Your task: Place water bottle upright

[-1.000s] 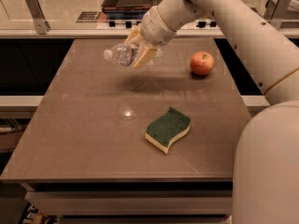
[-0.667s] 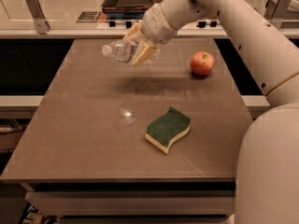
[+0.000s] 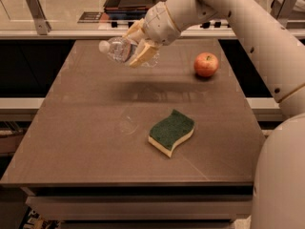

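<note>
The water bottle (image 3: 116,49) is a small clear plastic bottle with a white cap pointing left. It is held tilted, nearly on its side, in the air above the far part of the brown table (image 3: 90,142). My gripper (image 3: 138,46) is shut on the bottle's body, its tan fingers (image 3: 144,54) wrapped around it. The bottle's bottom end sticks out past the fingers. A dark shadow lies on the table under the bottle.
A red apple (image 3: 206,64) sits at the far right of the table. A green and yellow sponge (image 3: 171,131) lies near the middle front. My white arm reaches in from the right. A counter with metal brackets runs behind the table.
The gripper with the bottle has shifted slightly left and a little higher. The bottle stays tilted with its cap to the left. Apple and sponge have not moved.
</note>
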Available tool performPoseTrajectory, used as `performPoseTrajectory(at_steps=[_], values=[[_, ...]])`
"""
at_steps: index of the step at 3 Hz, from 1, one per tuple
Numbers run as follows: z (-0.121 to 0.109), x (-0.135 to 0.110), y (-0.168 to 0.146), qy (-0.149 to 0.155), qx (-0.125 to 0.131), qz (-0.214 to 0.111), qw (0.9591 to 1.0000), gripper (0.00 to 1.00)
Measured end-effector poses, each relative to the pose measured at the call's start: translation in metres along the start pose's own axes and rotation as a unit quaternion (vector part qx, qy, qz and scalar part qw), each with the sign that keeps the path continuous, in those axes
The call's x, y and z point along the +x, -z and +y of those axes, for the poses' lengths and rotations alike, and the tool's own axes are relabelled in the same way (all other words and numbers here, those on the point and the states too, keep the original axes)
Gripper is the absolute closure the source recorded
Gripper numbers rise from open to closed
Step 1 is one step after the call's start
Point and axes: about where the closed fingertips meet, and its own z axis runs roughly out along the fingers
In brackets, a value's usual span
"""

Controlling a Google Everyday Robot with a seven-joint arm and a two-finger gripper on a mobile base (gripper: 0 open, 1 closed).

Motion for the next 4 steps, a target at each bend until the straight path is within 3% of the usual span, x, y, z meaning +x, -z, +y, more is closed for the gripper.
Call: performPoseTrajectory(at_steps=[1, 2, 4], values=[[0.006, -0.017, -0.001, -0.03, 0.015, -0.024, 0.9991, 1.0], [0.008, -0.029, -0.006, -0.059, 0.041, -0.058, 0.9957, 1.0], [0.007, -0.03, -0.009, -0.059, 0.042, -0.06, 0.9955, 1.0]])
